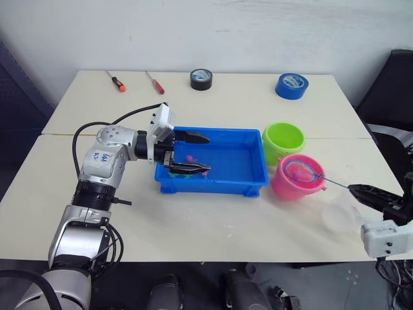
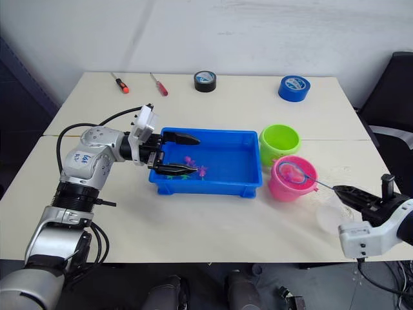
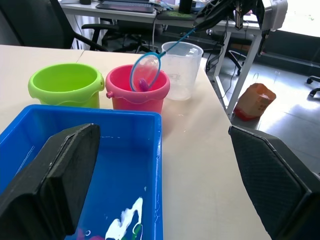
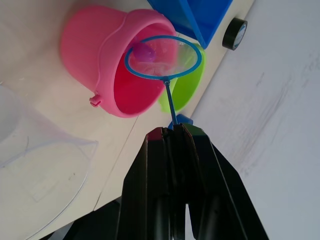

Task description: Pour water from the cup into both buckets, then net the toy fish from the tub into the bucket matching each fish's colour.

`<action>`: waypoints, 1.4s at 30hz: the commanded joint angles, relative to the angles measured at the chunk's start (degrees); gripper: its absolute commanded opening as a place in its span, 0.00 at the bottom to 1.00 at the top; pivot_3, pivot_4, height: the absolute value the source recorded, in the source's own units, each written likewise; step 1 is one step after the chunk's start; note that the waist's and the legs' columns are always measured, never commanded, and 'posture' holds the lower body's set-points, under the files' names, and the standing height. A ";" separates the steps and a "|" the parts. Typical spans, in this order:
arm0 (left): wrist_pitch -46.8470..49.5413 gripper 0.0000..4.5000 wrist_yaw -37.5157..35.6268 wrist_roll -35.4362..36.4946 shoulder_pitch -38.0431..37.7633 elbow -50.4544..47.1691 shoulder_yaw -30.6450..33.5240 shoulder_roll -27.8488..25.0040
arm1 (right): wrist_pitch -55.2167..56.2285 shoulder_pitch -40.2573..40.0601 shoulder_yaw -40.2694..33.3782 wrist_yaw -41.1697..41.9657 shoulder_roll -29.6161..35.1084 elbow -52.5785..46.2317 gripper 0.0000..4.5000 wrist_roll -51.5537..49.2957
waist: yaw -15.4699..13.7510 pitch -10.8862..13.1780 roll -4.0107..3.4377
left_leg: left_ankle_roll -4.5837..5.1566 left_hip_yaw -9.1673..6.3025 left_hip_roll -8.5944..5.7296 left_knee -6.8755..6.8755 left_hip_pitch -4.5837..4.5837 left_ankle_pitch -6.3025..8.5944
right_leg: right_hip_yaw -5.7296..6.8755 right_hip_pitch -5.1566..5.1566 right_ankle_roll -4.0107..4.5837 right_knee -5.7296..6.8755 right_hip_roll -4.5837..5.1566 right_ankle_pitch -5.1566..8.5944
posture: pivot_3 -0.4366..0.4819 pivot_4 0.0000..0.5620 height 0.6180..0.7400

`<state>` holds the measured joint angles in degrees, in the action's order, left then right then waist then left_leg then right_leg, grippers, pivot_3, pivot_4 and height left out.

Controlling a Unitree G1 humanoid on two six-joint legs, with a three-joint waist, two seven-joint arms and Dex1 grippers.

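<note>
Right gripper [image 1: 371,192], lower right of frame, jaws clamped on the thin handle of the net [image 1: 301,169]. Hoop hovering over the pink bucket [image 1: 292,188], holding a magenta fish [image 4: 144,51]. Lime green bucket [image 1: 282,141] just behind. Clear cup [image 3: 181,69] standing beside the pink bucket. Left gripper [image 1: 188,154], centre left, jaws apart, held level above the blue tub [image 1: 239,181] at frame centre, more toy fish [image 2: 194,165] beneath. Best tipped slowly, hoop low inside the pink rim, so the fish drops cleanly onto the right colour, not the table [image 1: 193,226].
</note>
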<state>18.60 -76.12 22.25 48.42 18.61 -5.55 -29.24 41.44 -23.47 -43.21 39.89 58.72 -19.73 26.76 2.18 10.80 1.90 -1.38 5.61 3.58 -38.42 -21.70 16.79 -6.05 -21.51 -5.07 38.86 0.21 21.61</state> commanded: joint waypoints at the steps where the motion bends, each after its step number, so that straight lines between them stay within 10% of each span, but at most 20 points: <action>1: -0.95 1.00 0.18 0.05 0.00 -1.63 0.86 -0.14 | -1.27 2.99 -3.30 -1.72 1.58 1.33 0.00 1.77 | 0.09 0.00 0.00 | 0.00 0.09 -0.01 0.08 0.12 0.00 | -0.06 0.07 0.00 -0.01 0.01 0.00 | 0.48 0.27 1.00; 28: -2.03 1.00 -0.22 -0.65 2.23 0.64 0.37 0.72 | 10.16 7.23 -0.48 -6.19 8.69 8.19 0.00 5.05 | 1.16 0.01 0.02 | -0.02 0.50 0.02 0.39 0.47 -0.01 | -0.42 0.16 -0.07 -0.19 -0.01 -0.04 | 0.48 0.27 1.00; 42: 0.58 1.00 2.30 -1.52 -4.37 -0.01 4.33 -6.79 | -48.86 23.58 17.14 6.75 6.78 -7.53 0.00 -44.91 | 2.67 0.01 0.02 | -0.03 0.41 0.14 0.36 0.51 -0.01 | -0.35 0.19 -0.07 -0.05 -0.01 -0.04 | 0.48 0.27 1.00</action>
<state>18.75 -74.39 20.38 44.40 20.23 -3.12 -34.60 -0.11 -2.68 -30.20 46.85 65.03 -24.32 -12.57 4.85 10.81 1.92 -1.42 5.99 3.72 -38.05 -21.19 16.77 -6.39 -21.33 -5.14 38.82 0.21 21.57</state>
